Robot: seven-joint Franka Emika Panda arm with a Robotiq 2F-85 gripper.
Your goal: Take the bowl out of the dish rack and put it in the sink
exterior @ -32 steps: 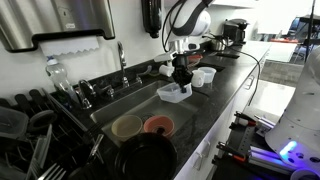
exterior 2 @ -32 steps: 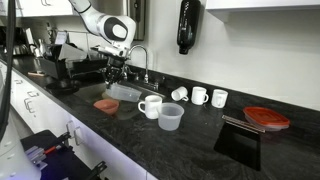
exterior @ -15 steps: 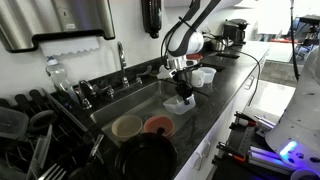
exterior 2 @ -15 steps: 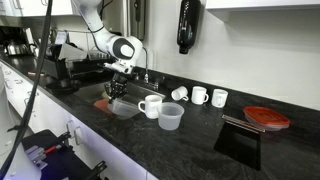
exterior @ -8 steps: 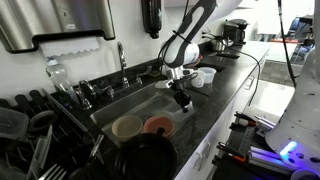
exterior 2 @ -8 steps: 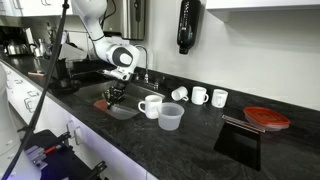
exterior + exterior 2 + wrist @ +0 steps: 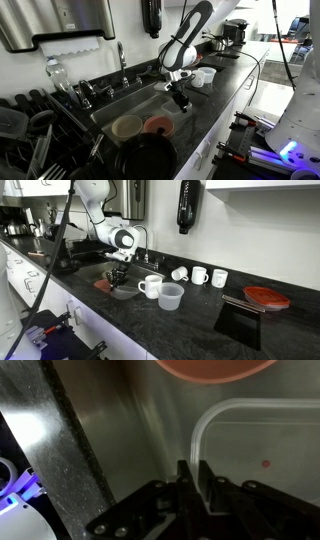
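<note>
My gripper [image 7: 196, 470] is opening at the rim of a clear plastic bowl [image 7: 255, 455] low in the steel sink [image 7: 130, 430]. In both exterior views the gripper [image 7: 180, 99] [image 7: 118, 278] reaches down at the end of the sink [image 7: 120, 108]. The clear bowl [image 7: 127, 292] shows faintly under the gripper. The dish rack [image 7: 35, 135] [image 7: 72, 246] stands on the far side of the sink from the gripper. An orange bowl [image 7: 215, 368] lies in the sink just beyond the clear one.
A beige bowl [image 7: 127, 127] and the orange bowl [image 7: 158, 125] sit in the sink beside a black pan [image 7: 150, 157]. A faucet [image 7: 122, 60] stands behind. A white mug [image 7: 150, 285], a clear cup [image 7: 170, 297], more mugs [image 7: 199, 276] and a red plate [image 7: 265, 298] are on the counter.
My gripper has carried the clear bowl down into the sink. Over the last half second it has barely moved.
</note>
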